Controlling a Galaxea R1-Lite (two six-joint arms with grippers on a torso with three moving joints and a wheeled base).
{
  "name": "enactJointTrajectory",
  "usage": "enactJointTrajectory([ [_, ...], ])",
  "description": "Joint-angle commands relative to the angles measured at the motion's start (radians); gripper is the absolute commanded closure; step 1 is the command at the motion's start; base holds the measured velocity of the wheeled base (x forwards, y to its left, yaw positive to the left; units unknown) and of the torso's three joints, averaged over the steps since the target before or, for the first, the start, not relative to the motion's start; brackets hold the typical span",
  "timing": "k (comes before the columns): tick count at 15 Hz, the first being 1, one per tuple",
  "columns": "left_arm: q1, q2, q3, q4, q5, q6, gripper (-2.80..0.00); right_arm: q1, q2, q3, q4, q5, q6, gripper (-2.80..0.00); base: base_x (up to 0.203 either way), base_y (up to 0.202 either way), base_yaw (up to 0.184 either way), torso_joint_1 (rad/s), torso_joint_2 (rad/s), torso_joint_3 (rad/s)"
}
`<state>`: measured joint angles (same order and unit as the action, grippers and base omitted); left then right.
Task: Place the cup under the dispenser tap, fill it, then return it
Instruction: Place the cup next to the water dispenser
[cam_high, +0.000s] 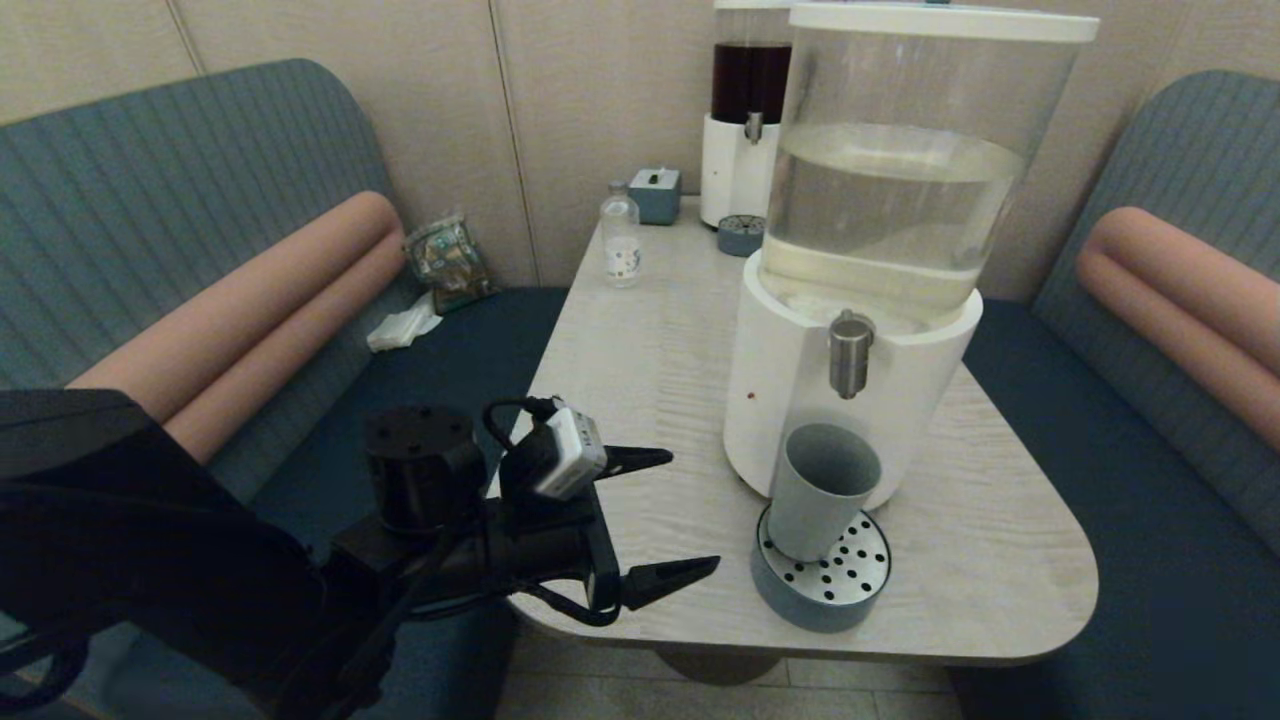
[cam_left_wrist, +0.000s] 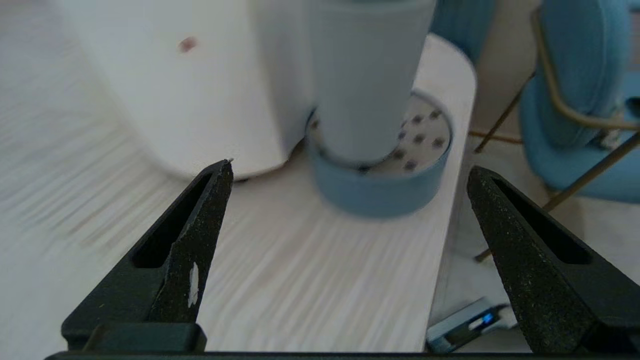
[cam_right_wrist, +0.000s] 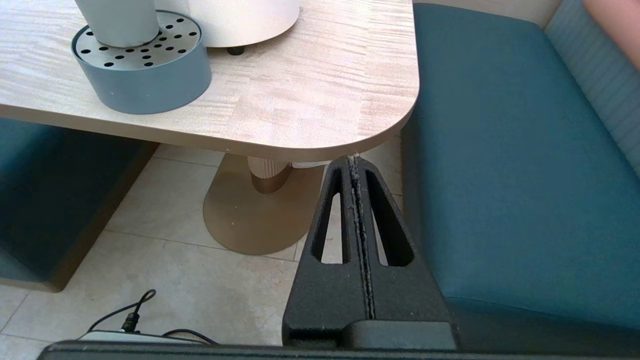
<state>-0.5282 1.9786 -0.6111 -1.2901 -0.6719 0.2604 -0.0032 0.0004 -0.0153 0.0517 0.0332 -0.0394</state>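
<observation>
Cup (cam_high: 820, 490): grey-blue, handleless, upright on perforated drip tray (cam_high: 850, 590), directly beneath dispenser tap (cam_high: 850, 355); contents not discernible. Tap: short brushed-metal cylinder, projecting from white base of large dispenser (cam_high: 880, 230), clear of cup rim. Tank: transparent, partly filled with pale liquid, white lid on top. Drip tray: round, blue-grey wall, metal top with dark holes, seated on desk (cam_high: 650, 380) at dispenser's foot, near desk's front edge. Left gripper (cam_high: 680, 515): positioned to robot's left of cup, over desk's front left portion, pointed at cup; jaws spread wide, nothing between them. Same cup (cam_left_wrist: 365, 75) and tray (cam_left_wrist: 380, 185) framed between the two black fingers (cam_left_wrist: 200, 225) in left wrist view. Right gripper (cam_right_wrist: 355, 165): parked just above desk level beside teal bench seat (cam_right_wrist: 500, 150), over tiled floor; jaws pressed together, empty. Further items at desk's far end: small clear labelled bottle (cam_high: 621, 240), blue-grey tissue box (cam_high: 656, 193), second dispenser (cam_high: 745, 110) with dark liquid and own small drip tray (cam_high: 741, 236). On left bench: crumpled packet (cam_high: 447, 262) and white tissue (cam_high: 403, 327).
</observation>
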Motion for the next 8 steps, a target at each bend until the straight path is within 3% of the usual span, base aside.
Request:
enactJointTrajectory([
  [1,-0.03,0.032,-0.03,-0.008,0.008,-0.007,-2.8,0.0,0.0,0.0,0.0,0.001,-0.001,0.0,0.0,0.0,0.0,0.0,0.0,0.0],
  [8,-0.094,0.077,-0.108,-0.008,0.067,-0.035,-2.8,0.0,0.0,0.0,0.0,0.001,-0.001,0.0,0.0,0.0,0.0,0.0,0.0,0.0],
])
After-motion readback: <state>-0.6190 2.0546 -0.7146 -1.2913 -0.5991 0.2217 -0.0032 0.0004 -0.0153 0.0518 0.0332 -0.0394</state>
